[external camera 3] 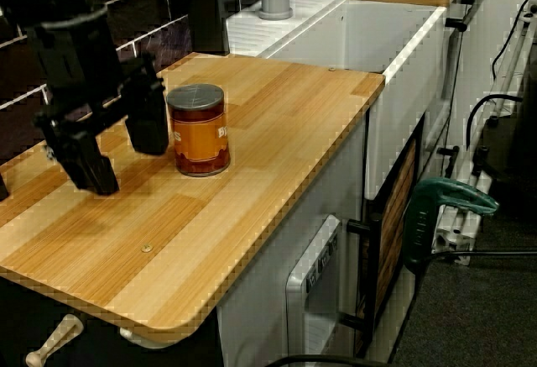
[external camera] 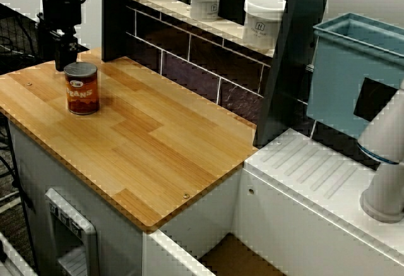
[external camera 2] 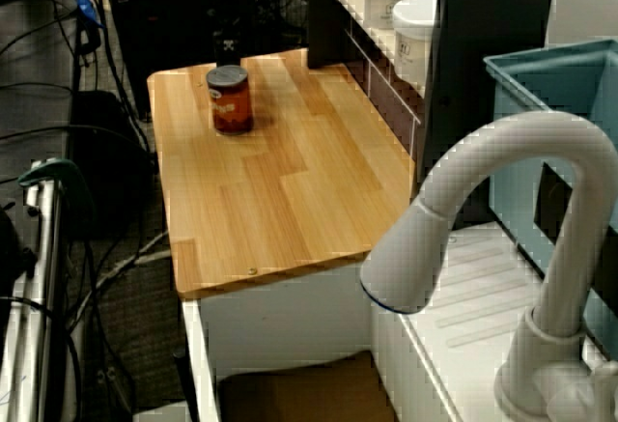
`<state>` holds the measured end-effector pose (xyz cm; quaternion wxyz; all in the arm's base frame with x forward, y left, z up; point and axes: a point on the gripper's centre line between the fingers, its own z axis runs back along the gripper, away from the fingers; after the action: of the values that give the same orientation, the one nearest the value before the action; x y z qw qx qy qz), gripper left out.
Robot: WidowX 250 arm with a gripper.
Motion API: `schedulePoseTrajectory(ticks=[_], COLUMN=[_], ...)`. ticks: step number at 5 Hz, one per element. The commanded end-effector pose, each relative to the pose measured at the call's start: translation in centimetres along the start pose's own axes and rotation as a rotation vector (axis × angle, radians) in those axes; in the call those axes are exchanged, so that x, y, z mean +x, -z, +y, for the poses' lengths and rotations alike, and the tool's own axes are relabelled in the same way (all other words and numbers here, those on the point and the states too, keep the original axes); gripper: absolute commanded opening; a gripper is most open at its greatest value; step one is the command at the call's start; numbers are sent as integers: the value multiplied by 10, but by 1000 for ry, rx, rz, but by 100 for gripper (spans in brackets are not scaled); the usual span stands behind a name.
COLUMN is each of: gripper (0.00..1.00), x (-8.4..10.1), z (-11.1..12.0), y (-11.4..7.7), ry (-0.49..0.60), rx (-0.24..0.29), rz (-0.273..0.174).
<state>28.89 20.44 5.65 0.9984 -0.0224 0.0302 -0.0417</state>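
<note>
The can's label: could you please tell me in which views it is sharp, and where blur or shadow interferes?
View facing the shelf: can sharp, lettering legible, faint shadow to its right. View past the faucet: can small and soft, the faucet fills the foreground. View beside the gripper: label partly turned away, the gripper dark and underexposed.

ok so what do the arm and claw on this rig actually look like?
Matte black all over. The claw has two thick, blocky fingers with squared tips, mounted under a boxy black housing. Apart from a small white mark, no markings, stickers or loose cables show on it in any view. The arm above is cut off by the frame.
</note>
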Motion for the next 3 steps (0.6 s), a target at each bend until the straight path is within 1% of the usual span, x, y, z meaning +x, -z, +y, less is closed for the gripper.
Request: schedulePoseTrajectory(ticks=[1,2,3], gripper=[100,100,100], x=[-5,-4,-6], z=[-3,-12,-30], y=[-2,1,-1], ry=[6,11,-6], rx=[42,17,-18], rz=[-24,-9,-29])
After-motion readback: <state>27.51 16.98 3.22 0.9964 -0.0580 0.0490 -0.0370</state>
